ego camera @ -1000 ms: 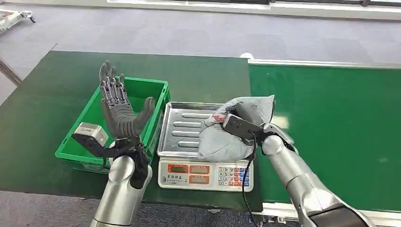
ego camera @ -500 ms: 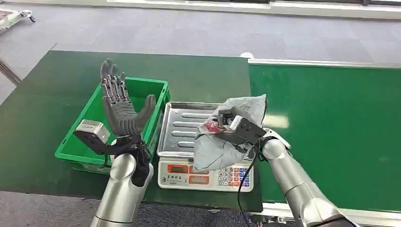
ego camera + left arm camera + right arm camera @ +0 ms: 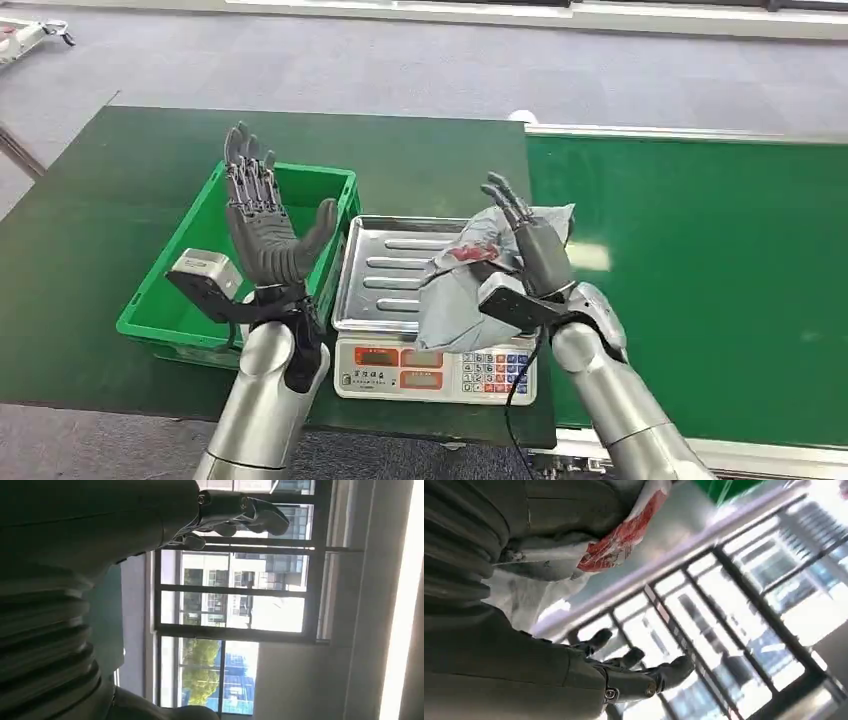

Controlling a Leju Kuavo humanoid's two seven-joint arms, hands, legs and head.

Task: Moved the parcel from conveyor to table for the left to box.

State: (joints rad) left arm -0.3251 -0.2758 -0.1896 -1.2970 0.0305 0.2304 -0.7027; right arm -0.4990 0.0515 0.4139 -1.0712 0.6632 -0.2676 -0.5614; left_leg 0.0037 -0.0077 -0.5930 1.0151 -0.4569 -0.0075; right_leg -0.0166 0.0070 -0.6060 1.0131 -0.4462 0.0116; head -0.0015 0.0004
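The grey plastic parcel [image 3: 455, 295] with a red label lies crumpled on the right part of the steel tray [image 3: 385, 265] of a weighing scale [image 3: 430, 370]. My right hand [image 3: 525, 240] stands against the parcel's right side, fingers stretched upward and apart, not closed on it. In the right wrist view the parcel's red label [image 3: 619, 535] lies beside the thumb while the fingers [image 3: 644, 675] point away from it. My left hand [image 3: 265, 225] is raised over the green crate [image 3: 170, 300], palm open, fingers [image 3: 240, 510] spread, holding nothing.
The scale sits at the near edge of the dark green table [image 3: 90, 220], the crate just to its left. The green conveyor belt [image 3: 700, 270] runs on the right behind a metal rail. Grey carpet floor lies beyond.
My right hand has let go of the parcel and straightened its fingers upward; the parcel has settled onto the tray. My left hand has drifted slightly right and up, still open.
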